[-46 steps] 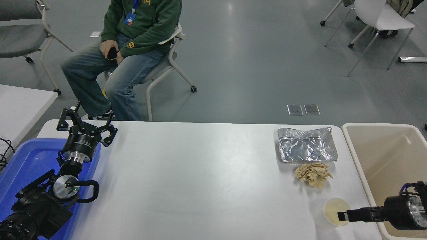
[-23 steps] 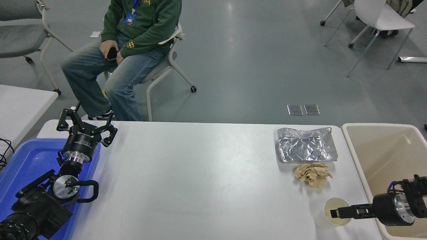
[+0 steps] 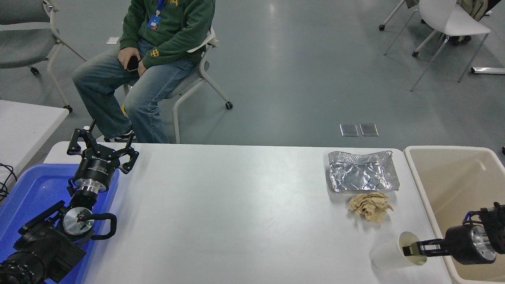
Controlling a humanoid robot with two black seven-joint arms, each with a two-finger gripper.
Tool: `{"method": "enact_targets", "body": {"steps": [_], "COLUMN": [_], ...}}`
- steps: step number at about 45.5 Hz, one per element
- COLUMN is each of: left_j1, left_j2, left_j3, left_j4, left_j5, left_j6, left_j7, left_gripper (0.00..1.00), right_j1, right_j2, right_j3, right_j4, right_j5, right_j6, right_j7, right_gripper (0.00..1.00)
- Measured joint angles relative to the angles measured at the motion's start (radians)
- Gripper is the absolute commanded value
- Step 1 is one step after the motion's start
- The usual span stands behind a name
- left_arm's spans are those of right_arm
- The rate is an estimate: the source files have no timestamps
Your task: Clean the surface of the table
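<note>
From the head view I found the table surface (image 3: 236, 213) spanning most of the frame, white and matte, with litter gathered at its right end. My right gripper (image 3: 410, 250) came in from the right edge, its fingers closed on the rim of a white paper cup (image 3: 390, 256), one finger seemingly inside the mouth; the cup was tilted, its open end turned toward the gripper, near the table's front right corner. Just beyond the cup lay a crumpled brown paper wad (image 3: 371, 206), and touching or just beside that, farther from me, a crinkled foil tray (image 3: 363, 171). A beige bin (image 3: 422, 189) stood against the table's right end, and the right arm reached across its near corner. My left gripper (image 3: 101, 152) sat parked at the lower left, fingers spread wide and holding nothing, over the far edge of a blue tray (image 3: 23, 197) resting on the table's left end. A person (image 3: 150, 59) in a green hoodie and jeans sat on a chair beyond the far side, well apart from the table.
</note>
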Motion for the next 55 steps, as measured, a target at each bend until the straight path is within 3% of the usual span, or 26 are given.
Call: {"method": "enact_targets", "body": {"steps": [16, 55], "left_j1": [0.0, 0.0], "left_j2": [0.0, 0.0], "left_j3": [0.0, 0.0], "left_j4": [0.0, 0.0], "left_j5": [-0.001, 0.0], "left_j6": [0.0, 0.0], "left_j7": [0.0, 0.0], "left_gripper": [1.0, 1.0], "right_j1": [0.027, 0.208], "right_j2": [-0.028, -0.041], "right_j3": [0.015, 0.106], "right_j4": [0.001, 0.011], "right_j5": [0.021, 0.271], "right_j6": [0.036, 0.163], "right_j7": [0.023, 0.05], "right_gripper": [0.0, 0.0]}}
